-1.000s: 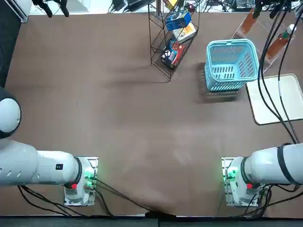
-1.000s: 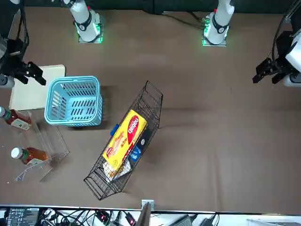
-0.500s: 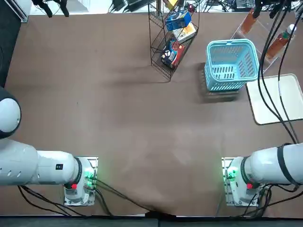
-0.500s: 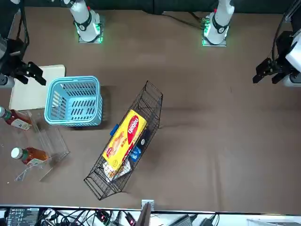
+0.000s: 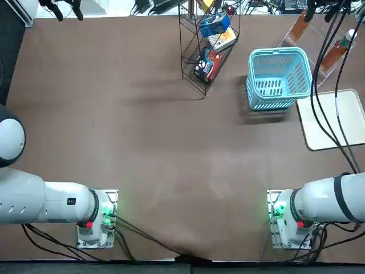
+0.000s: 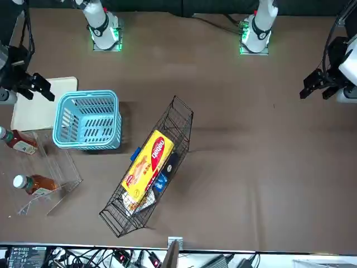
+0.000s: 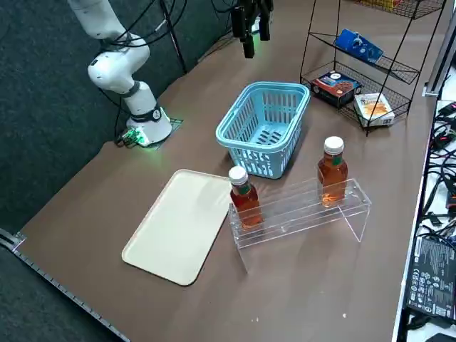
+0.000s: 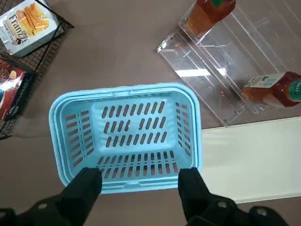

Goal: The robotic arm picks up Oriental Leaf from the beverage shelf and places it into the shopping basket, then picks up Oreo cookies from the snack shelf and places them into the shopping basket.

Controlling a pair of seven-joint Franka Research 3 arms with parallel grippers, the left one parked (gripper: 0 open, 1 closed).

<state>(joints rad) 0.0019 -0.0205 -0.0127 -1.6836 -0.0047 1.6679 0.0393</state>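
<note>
Two amber Oriental Leaf bottles stand on a clear acrylic shelf; the wrist view shows them too. The blue Oreo box lies on an upper tier of the black wire rack. The light-blue shopping basket stands between the two shelves with nothing in it. My right gripper hangs high over the basket's edge, open, with nothing between its fingers.
A cream tray lies flat beside the basket on the robot's side. The wire rack also holds a yellow snack pack, a Franzzi box and a dark red pack. Cables hang over the tray.
</note>
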